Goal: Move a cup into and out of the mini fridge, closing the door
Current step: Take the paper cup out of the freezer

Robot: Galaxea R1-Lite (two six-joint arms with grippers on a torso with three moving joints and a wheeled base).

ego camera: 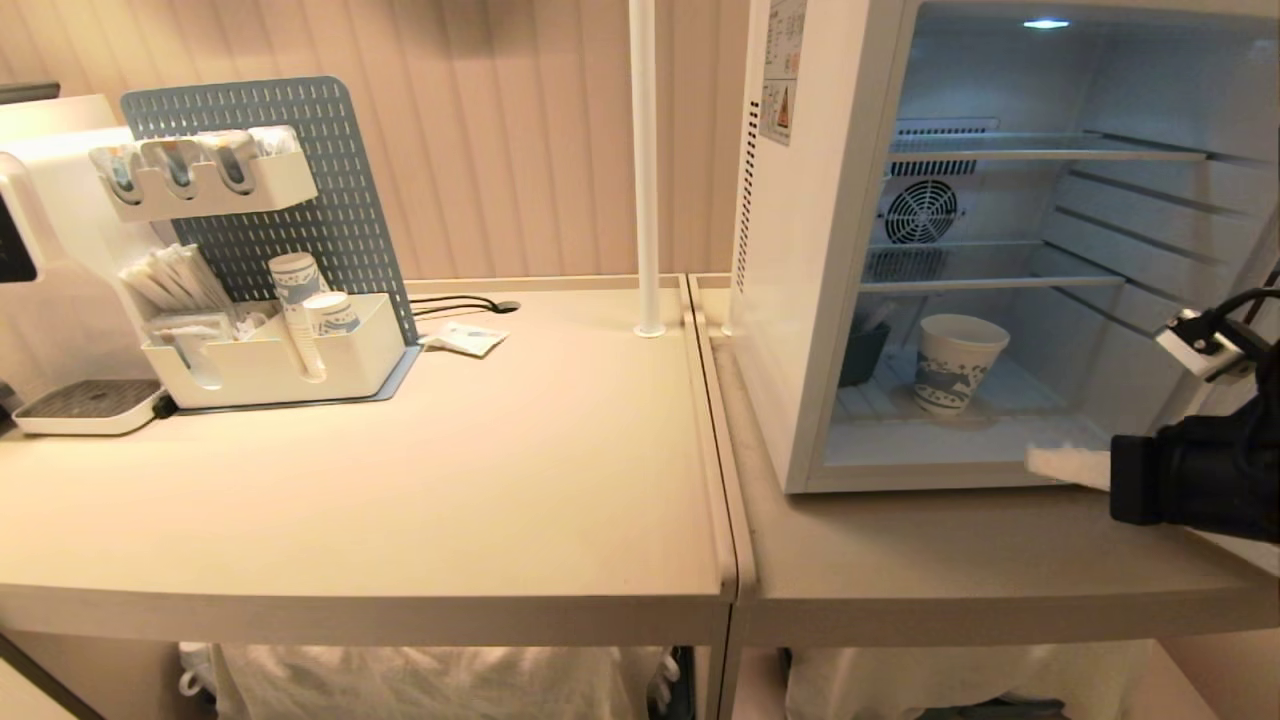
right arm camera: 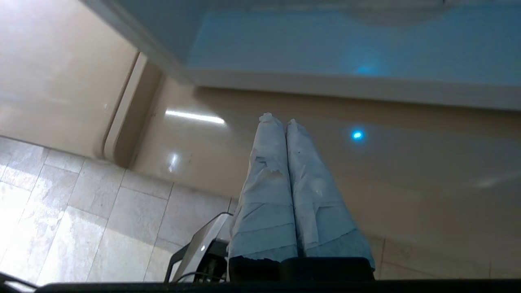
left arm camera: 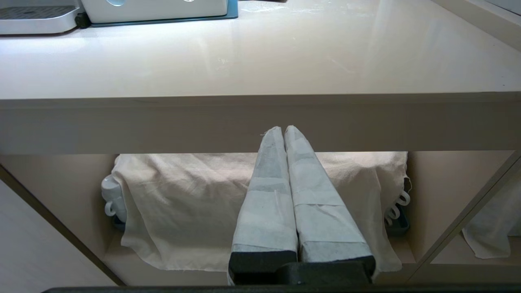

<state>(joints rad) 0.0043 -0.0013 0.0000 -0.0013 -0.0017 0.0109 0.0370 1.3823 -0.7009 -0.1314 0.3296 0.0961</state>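
Note:
The mini fridge (ego camera: 820, 250) stands open and lit at the right of the counter; its door is only partly in view. The cup (ego camera: 958, 362), white with a blue pattern, stands upright on the fridge's bottom shelf. My right gripper (ego camera: 1045, 462) hovers low over the counter at the fridge's front right corner, in front of the sill, shut and holding nothing. The right wrist view shows the same gripper (right arm camera: 281, 120) above the countertop, just short of the fridge sill (right arm camera: 325, 85). Below the table's front edge my left gripper (left arm camera: 283, 128) is parked, shut and empty.
A dark tub (ego camera: 862, 352) sits on the bottom shelf left of the cup. A white pole (ego camera: 645, 170) rises beside the fridge. At the far left stand an organiser with a stack of cups (ego camera: 300, 300) and a drip tray (ego camera: 85, 405). A cloth (left arm camera: 183, 203) covers the shelf under the table.

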